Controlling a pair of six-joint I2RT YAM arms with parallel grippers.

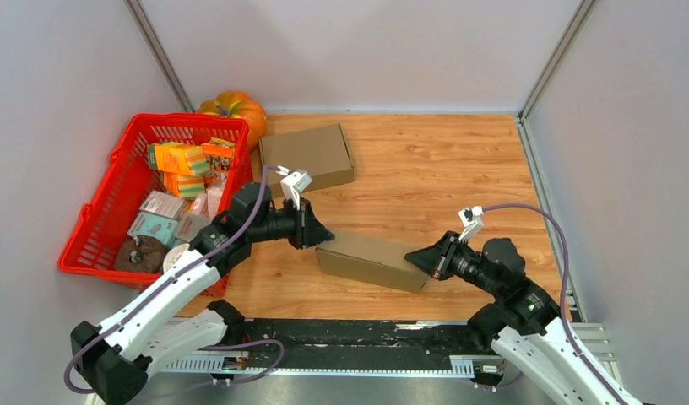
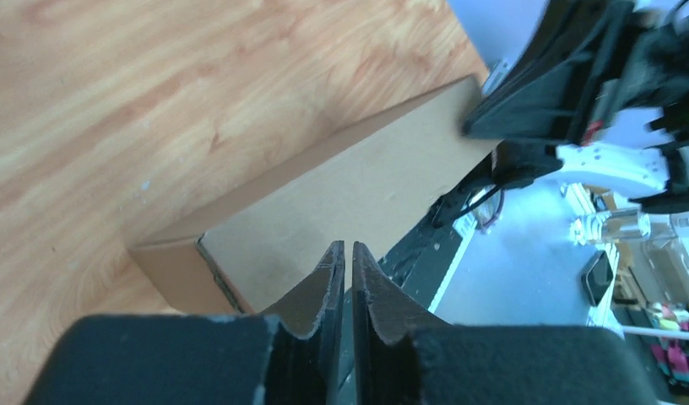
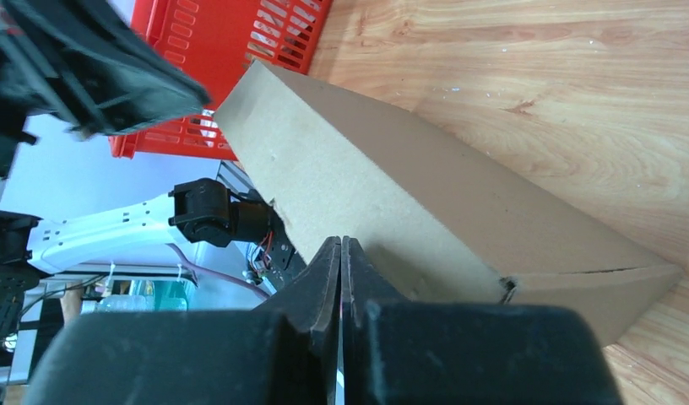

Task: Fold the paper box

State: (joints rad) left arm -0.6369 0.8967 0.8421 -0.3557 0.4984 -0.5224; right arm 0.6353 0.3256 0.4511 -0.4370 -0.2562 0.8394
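Left hand (image 1: 324, 236): pressed together, with a hairline slit between the fingers and nothing visibly pinched. Right hand (image 1: 411, 255): pressed fully together, also empty.

The paper box (image 1: 371, 260) lies closed on the counter (image 1: 442, 169), right between your two hands. The left tip is at its left end and the right tip at its right end, and both look to be touching.

This reads as the end-flap stage, with the box nearly done. The left wrist view shows a flap seam on the end just ahead of the left hand. The right wrist view shows a slit at the end flap beside the right hand, so that flap isn't flush.

Push both ends evenly so the box doesn't swivel or skid. Aim the closed tips low at the middle of each flap, not at the top panel, or you'll dent it. Mind the counter edge just behind the hands.

Beyond the left hand are a second cardboard box (image 1: 307, 156), a red basket (image 1: 105, 202) and a pumpkin (image 1: 235, 108). Leave them alone.
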